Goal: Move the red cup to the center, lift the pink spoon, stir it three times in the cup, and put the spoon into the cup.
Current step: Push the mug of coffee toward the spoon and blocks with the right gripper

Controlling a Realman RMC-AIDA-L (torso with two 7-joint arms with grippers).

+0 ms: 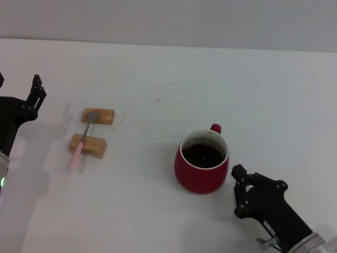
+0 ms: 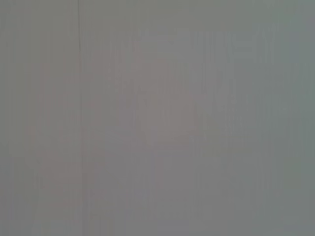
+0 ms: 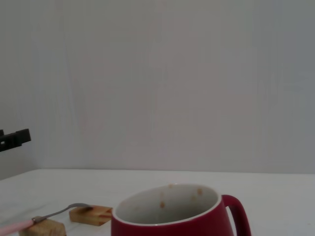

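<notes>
The red cup (image 1: pixel 202 164) stands upright on the white table (image 1: pixel 158 211), right of the middle, with its small handle turned to the far side. In the right wrist view the red cup (image 3: pixel 172 219) fills the near foreground. The pink spoon (image 1: pixel 78 152) lies at the left, bridging two wooden blocks, its grey bowl on the far one. It shows again as the pink spoon (image 3: pixel 29 224) beyond the cup. My right gripper (image 1: pixel 238 191) is shut just right of the cup, not touching it. My left gripper (image 1: pixel 32 96) hovers at the far left edge, away from the spoon.
Two tan wooden blocks (image 1: pixel 98 115) (image 1: pixel 88 145) carry the spoon. A pale wall (image 1: pixel 168 21) backs the table. The left wrist view shows only a flat grey surface.
</notes>
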